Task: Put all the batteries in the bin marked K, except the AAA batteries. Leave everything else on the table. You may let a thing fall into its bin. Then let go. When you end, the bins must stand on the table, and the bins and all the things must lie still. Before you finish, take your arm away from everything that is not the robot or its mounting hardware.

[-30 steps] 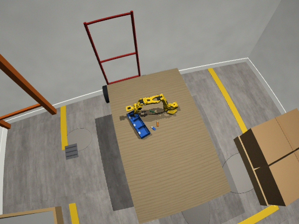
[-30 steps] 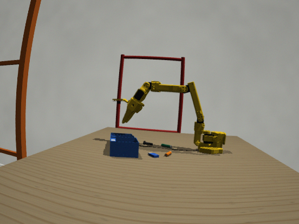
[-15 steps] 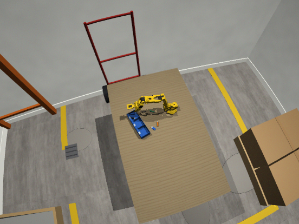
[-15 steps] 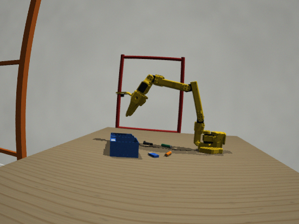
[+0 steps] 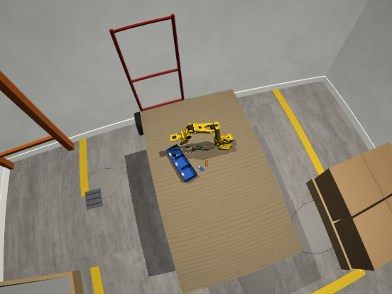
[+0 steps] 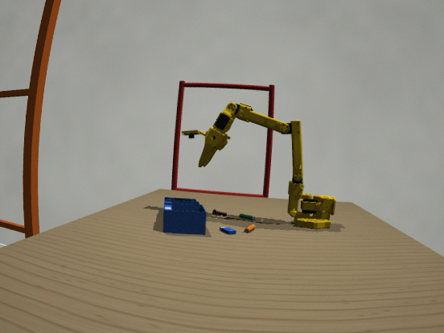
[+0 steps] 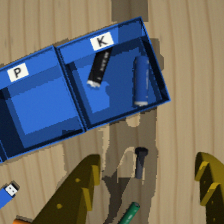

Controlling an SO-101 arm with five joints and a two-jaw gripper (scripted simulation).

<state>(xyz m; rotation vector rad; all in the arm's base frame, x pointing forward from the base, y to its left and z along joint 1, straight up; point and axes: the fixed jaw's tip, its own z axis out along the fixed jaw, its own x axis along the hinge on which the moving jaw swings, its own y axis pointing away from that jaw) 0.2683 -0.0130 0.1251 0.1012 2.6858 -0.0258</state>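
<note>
Two batteries in K: seen from the wrist, a black cell point(image 7: 99, 68) and a blue cell point(image 7: 141, 80) lay inside the compartment point(image 7: 150, 50) labelled K; P beside it showed nothing inside.
Top view: the arm point(image 5: 202, 128) reached from the table's point(image 5: 227, 213) far end over the bin point(image 5: 182, 164); a small orange cell point(image 5: 207, 162) and a blue stick point(image 5: 201, 168) lay just beside the bin, toward the near edge.
Exterior view: the gripper point(image 6: 206, 161) hung well above the bin's far end, jaws partly parted, grasping nothing.
Wrist view: a dark bolt point(image 7: 140, 161) and a green-handled tool point(image 7: 128, 214) lay on the table below the fingers.
Step in hand: judged to be choosing the next battery.
Doing it well: check the orange cell's size first; if AAA, leave it. Otherwise open wider, descend square across it, clear of the bin wall.
</note>
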